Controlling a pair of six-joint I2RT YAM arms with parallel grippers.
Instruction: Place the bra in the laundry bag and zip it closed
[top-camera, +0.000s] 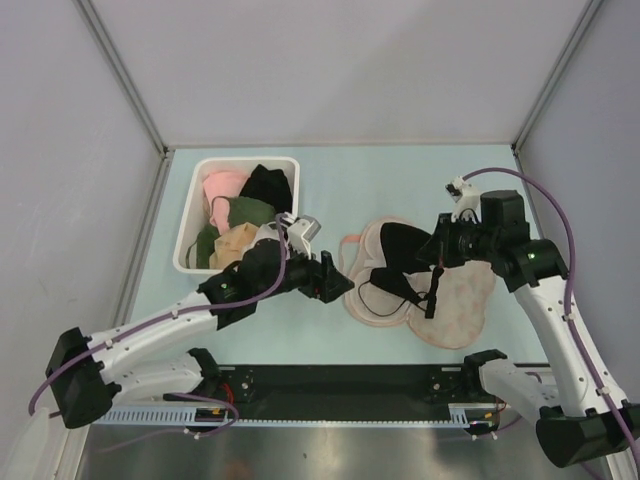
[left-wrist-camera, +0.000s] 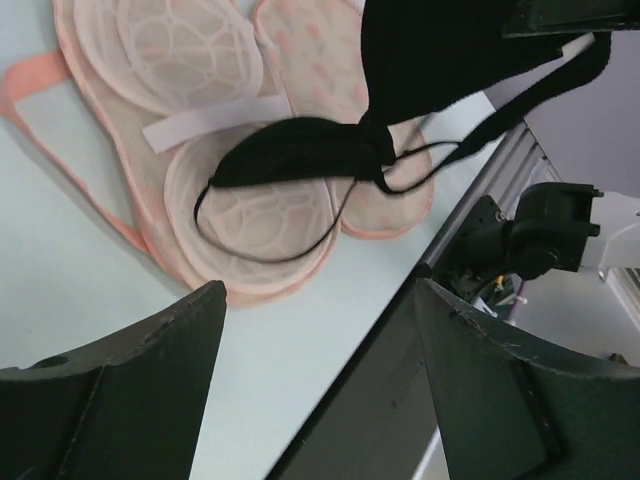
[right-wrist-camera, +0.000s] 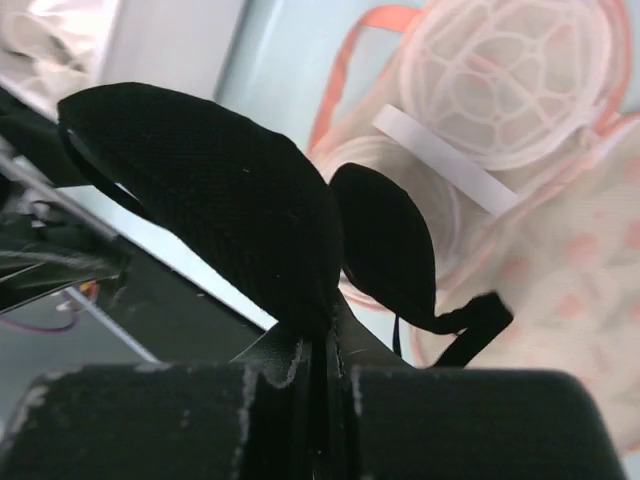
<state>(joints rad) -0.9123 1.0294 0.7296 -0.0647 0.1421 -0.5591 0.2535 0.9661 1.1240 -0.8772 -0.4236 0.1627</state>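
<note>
Right end effector: the right end effector (right-wrist-camera: 322, 365) (top-camera: 437, 248) is closed tight, its two fingers pressed together on a fold of black fabric at the edge of one cup of the bra.

Left end effector: the left end effector (left-wrist-camera: 318, 350) (top-camera: 343, 282) is spread wide with nothing between its fingers. It sits well above the bench, just left of the laundry bag and pointing toward it, touching neither bag nor bra.

Bra: the bra (top-camera: 402, 243) (left-wrist-camera: 300, 160) (right-wrist-camera: 230, 200) is small and black with thin straps. One cup is lifted off the bag in the right end effector's grip. The other cup droops onto the bag's near pale pink inner cup. A thin strap loops loosely across that inner cup, and a wider strap end hangs down over the printed half.

Laundry bag: the laundry bag (top-camera: 462, 310) (left-wrist-camera: 190, 50) (right-wrist-camera: 520, 70) lies open and flat like a clamshell at the middle of the bench. Its left half shows two round netted pale pink cups. Its right half shows beige-pink cloth with small orange-red marks. A pink zipper edge runs around the outline.

White band: a white band (left-wrist-camera: 215, 122) (right-wrist-camera: 445, 160) crosses the inner half between the two round cups.

Bench: the bench (top-camera: 400, 175) is pale blue-green.

Bin: a white bin (top-camera: 186, 240) stands at the back left, well apart from the bag. It holds a heap of pink, black, green and beige garments (top-camera: 240, 210).
</note>
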